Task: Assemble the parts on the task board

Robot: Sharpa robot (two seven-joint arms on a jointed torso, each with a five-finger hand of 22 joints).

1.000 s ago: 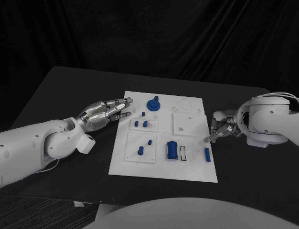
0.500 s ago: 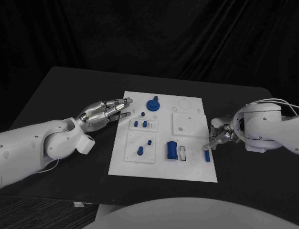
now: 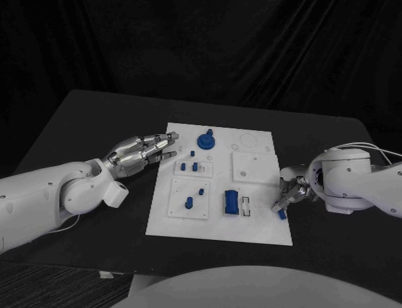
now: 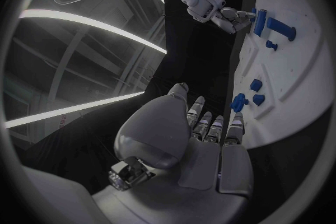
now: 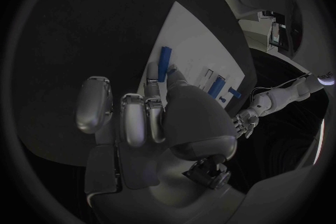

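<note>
The white task board lies mid-table with several blue parts on it. A short blue rod lies at the board's right edge, also seen as rod. My right hand hovers above it, thumb and one fingertip pointing down at it while the other fingers curl clear; the rod still lies flat. My left hand hovers off the board's upper left edge, fingers stretched out together and holding nothing. From the left wrist the right hand shows beside the rod.
A round blue knob stands near the board's far edge, small blue pegs below it, two more pegs in the lower left plate. A blue block sits beside a slotted holder. Black table surrounds the board.
My right arm has moved a little sideways, bringing the right hand from beside the board's right edge over the blue rod. The left hand has stayed in place.
</note>
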